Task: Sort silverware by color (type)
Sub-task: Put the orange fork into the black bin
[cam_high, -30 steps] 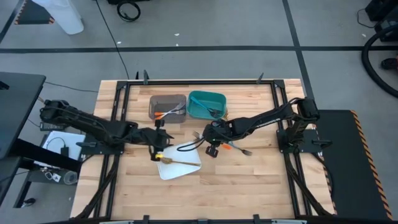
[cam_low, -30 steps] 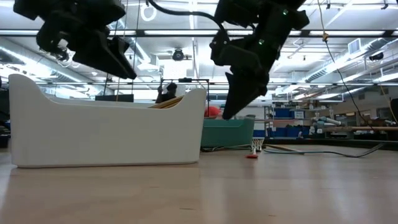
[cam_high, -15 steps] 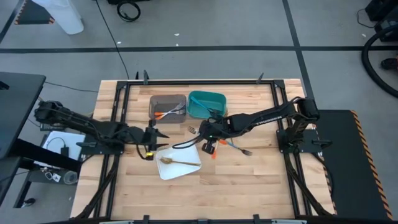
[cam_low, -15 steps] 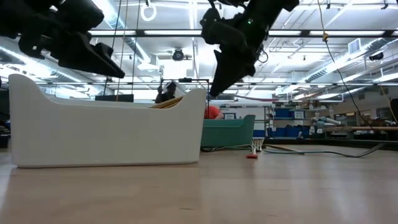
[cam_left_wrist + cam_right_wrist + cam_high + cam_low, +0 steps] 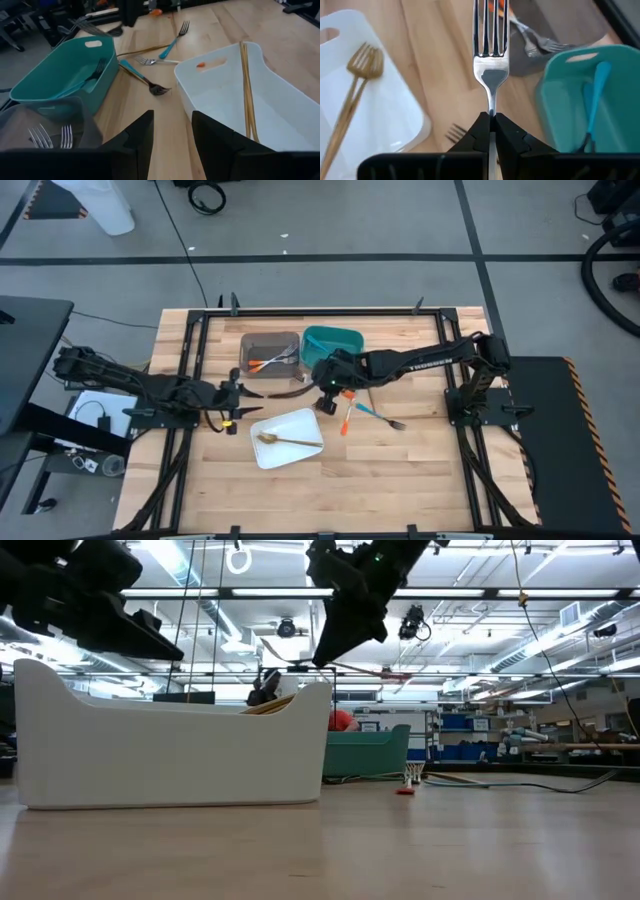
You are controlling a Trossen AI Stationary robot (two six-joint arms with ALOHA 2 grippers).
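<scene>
**Carrying a fork toward the bins**

My right gripper (image 5: 490,125) is clamped on the neck of a slim fork with a silver head (image 5: 490,50), tines pointing away from the wrist. I can't see the handle colour, since the fingers hide it. From above, the right gripper (image 5: 325,373) hangs just in front of the teal plastic bin (image 5: 352,338), between it and the grey plastic bin (image 5: 262,342), with the white square tray (image 5: 300,425) nearer me.

To do this well, I'd confirm the handle colour before committing, then centre the tines over the matching bin's opening, lower until the fork sits below the rim, and only then release.

A few orange- and teal-handled pieces (image 5: 362,412) lie on the wooden table (image 5: 400,470) beside the teal bin. A gold fork (image 5: 285,442) lies in the tray. My left gripper (image 5: 172,137) waits left of the tray, fingers apart.
</scene>
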